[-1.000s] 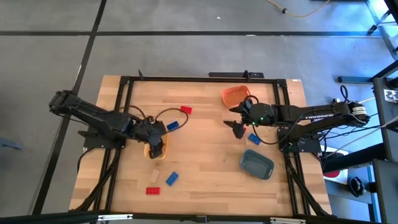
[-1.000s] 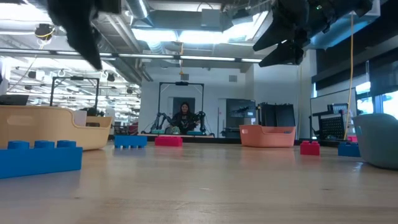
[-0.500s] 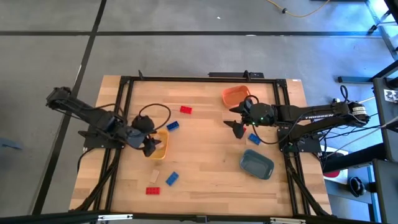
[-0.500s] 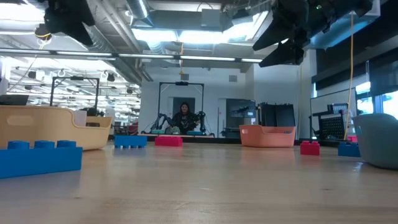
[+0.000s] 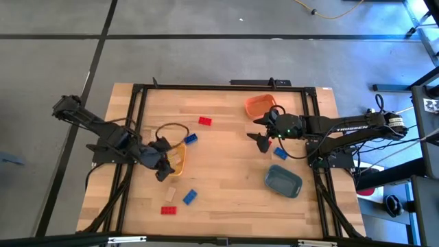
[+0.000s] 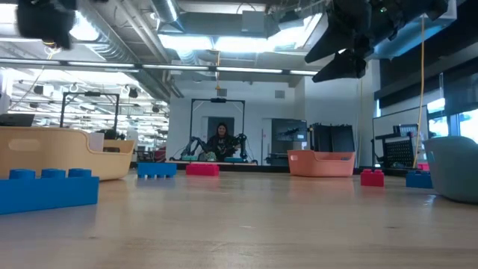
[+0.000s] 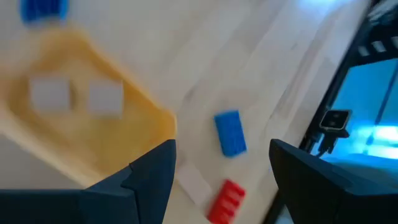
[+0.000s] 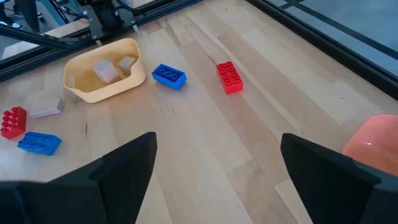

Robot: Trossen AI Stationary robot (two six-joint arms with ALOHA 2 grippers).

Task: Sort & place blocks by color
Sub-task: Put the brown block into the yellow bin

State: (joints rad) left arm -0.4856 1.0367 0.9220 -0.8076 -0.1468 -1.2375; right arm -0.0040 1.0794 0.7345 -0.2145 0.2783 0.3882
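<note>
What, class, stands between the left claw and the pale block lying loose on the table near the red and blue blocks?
Nothing visible: only bare table lies between the open left claw and the pale block.

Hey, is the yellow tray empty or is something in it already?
Not empty. The yellow tray holds two pale beige blocks side by side, as both wrist views show. No red or blue block lies in it.

robotics lab: other robot arms (image 6: 196, 146), exposed ceiling ducts (image 6: 216, 56)

Left tray (image 5: 180, 159): held two blocks (image 8: 104, 71).
Loose blocks (image 5: 189, 197): lay below and to the right of it.
</note>
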